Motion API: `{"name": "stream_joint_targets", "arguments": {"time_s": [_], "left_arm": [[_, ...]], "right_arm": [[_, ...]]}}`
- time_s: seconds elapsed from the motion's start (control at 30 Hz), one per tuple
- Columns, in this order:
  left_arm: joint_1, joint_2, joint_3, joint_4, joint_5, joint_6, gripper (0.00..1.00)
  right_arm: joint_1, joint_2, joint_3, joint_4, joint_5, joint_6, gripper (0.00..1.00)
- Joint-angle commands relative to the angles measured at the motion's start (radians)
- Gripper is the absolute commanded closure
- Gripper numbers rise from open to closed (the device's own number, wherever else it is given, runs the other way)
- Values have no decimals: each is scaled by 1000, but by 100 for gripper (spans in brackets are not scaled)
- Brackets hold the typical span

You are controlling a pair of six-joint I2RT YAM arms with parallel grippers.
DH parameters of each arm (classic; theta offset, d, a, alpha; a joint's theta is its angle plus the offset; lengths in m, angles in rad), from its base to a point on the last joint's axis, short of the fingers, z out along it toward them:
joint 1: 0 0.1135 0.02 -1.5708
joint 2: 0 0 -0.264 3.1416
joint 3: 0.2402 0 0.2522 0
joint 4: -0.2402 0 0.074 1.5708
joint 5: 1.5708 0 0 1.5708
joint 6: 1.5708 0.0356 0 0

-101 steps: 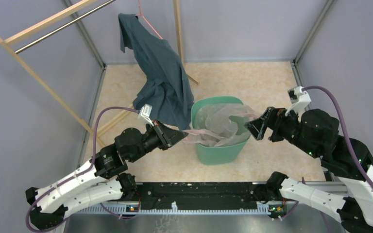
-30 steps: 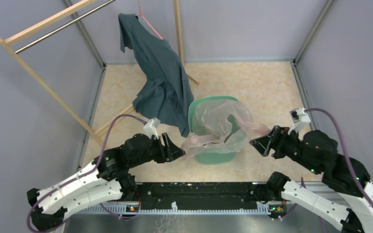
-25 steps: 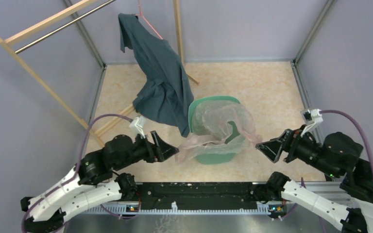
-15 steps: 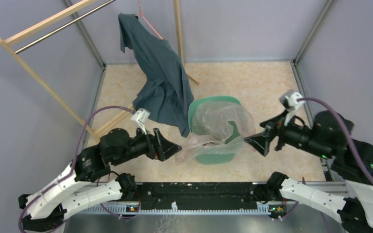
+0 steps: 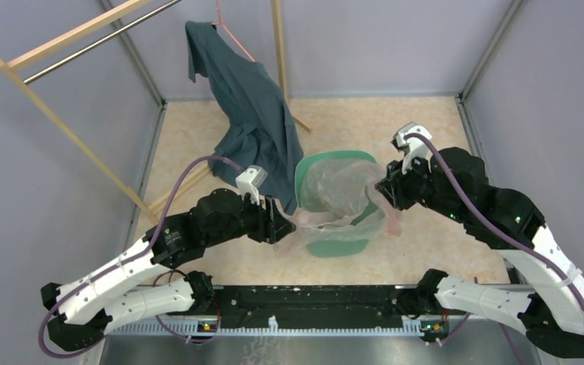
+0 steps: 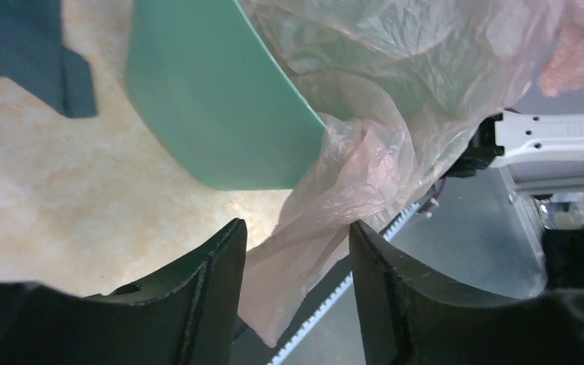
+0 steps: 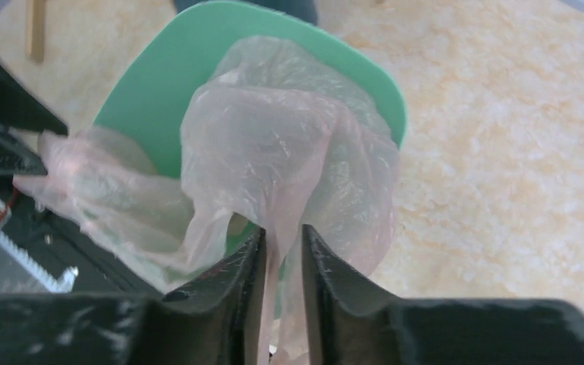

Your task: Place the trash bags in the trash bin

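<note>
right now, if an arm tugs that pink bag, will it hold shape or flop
Probably floppy: the pink bag sags in wrinkled folds over the green bin rim. Likely light, being thin see-through film. Its gloss suggests it could slip in the right gripper.

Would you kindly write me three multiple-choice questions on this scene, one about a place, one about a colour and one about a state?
1. Where is the dark shirt? A flat on the floor; B on the wooden rack; C over a robot arm.
2. What colour is the trash bin? A teal-green; B red; C black.
3. How is the right gripper? A wide open, empty; B holding the shirt; C closed on a strand of the trash bag.
Answers: B, it hangs from the rack; A, its wall shows teal-green; C, film sits pinched between its fingers.
</note>
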Motion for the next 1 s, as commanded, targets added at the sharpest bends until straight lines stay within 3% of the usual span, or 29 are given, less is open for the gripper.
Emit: {"name": "stream_joint_targets", "arguments": {"time_s": [0.0,0.1,0.17,0.4,0.7,0.97], "left_arm": [[0,-58,-21,67,-115,-40,46],[0,-79,-50,126,-115,-55,55],[0,-68,-46,147,-111,-53,60],[0,15,1,160,-172,-56,99],[1,4,-52,107,-432,-220,100],[1,9,-91,186,-506,-209,100]], "right_arm": [[4,-7,-3,109,227,75,86],[2,26,16,134,282,86,100],[-1,61,32,139,305,86,100],[-93,134,28,179,342,58,100],[-274,144,-82,301,295,56,100],[-400,218,-146,451,123,58,100]]}}
